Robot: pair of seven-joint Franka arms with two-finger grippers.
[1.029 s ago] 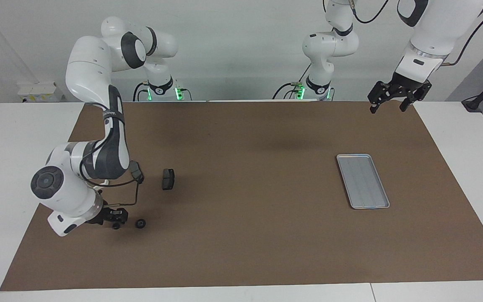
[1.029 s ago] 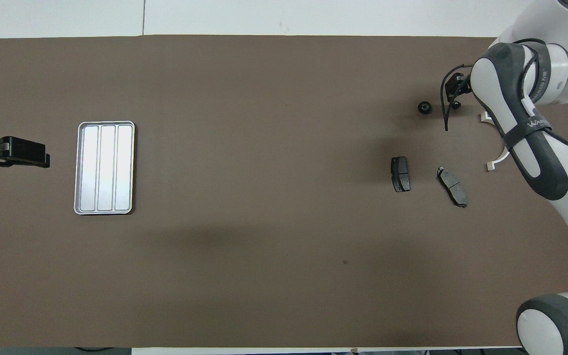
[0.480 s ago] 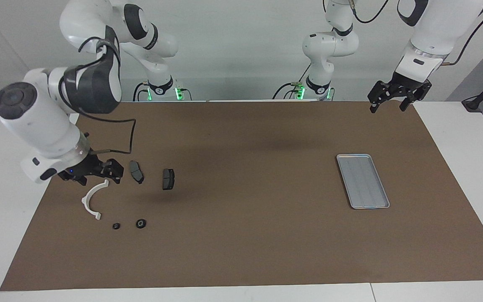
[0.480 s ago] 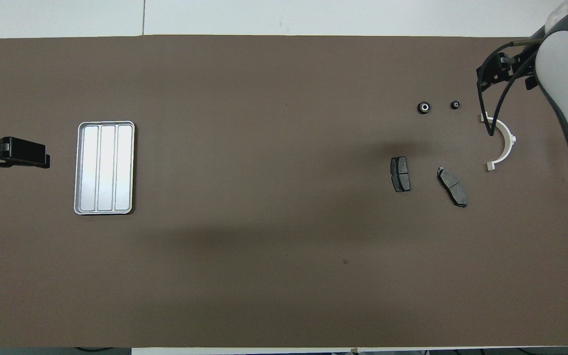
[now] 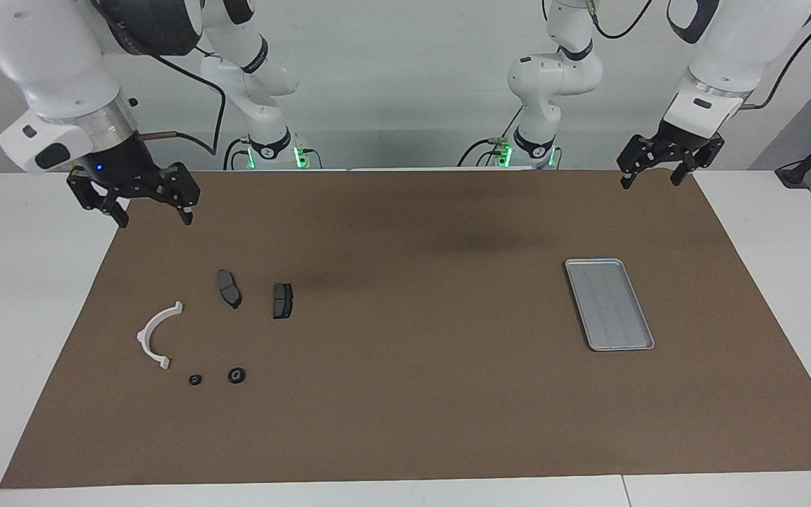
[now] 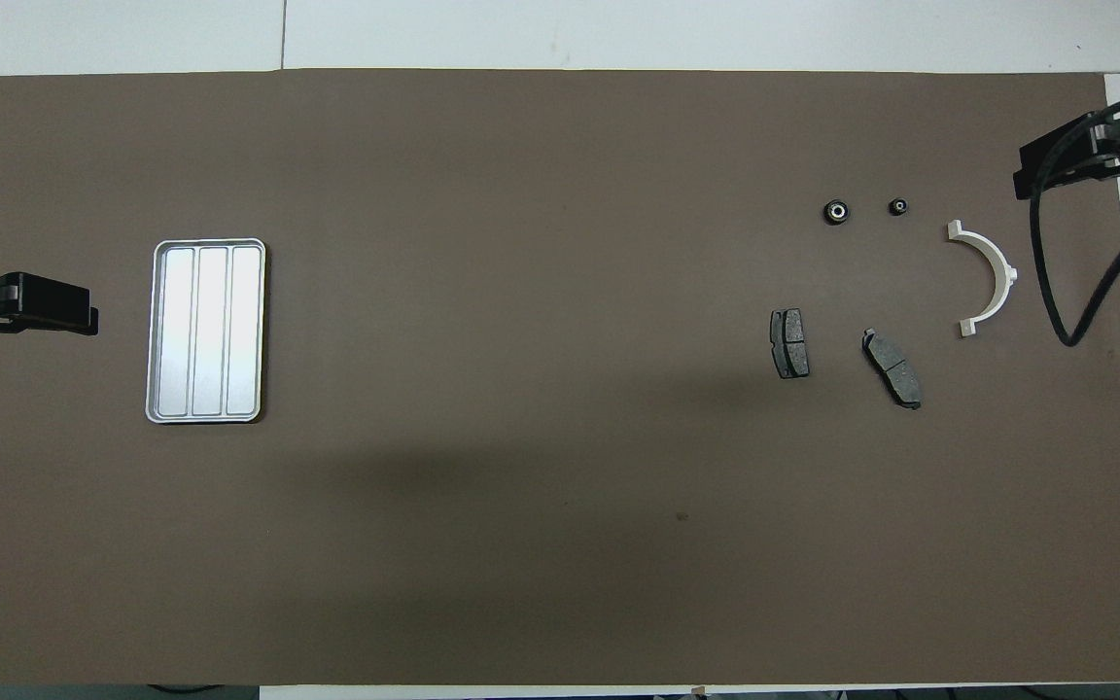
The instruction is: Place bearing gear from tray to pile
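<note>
**A:** Start at the robots' end. What do you see?

**B:** You have both grippers up in the air there. The right gripper [image 5: 136, 205] hangs over the edge of the brown mat [image 5: 405, 394] at the right arm's end, its jaws spread wide and holding nothing. The left gripper [image 5: 653, 177] waits over the mat's edge at the left arm's end, its jaws also spread and empty.

**A:** And down on the mat?

**B:** At the right arm's end you will find the pile. Nearest the robots lie two dark brake pads, apart from each other: the angled pad [image 5: 229, 288] and the straighter pad [image 5: 282, 300], the second one closer to the middle of the table. A little farther out sits the white bracket [image 5: 155, 336], a half ring lying flat, toward the table's edge.

**A:** Where is the bearing gear?

**B:** You can see two small black round parts farther from the robots than the bracket. The smaller bearing gear [image 5: 195, 379] lies just beside the bracket's outer end, not touching it. The larger round part [image 5: 237, 375] sits close beside that, apart from it. Both rest on the mat, free of either gripper.

**A:** And the tray?

**B:** The tray [image 5: 609, 303] lies well apart from all that, toward the left arm's end, with its ridged bottom bare. In the overhead view the tray [image 6: 206, 331] sits just past the left gripper's [image 6: 54, 303] tips.
</note>
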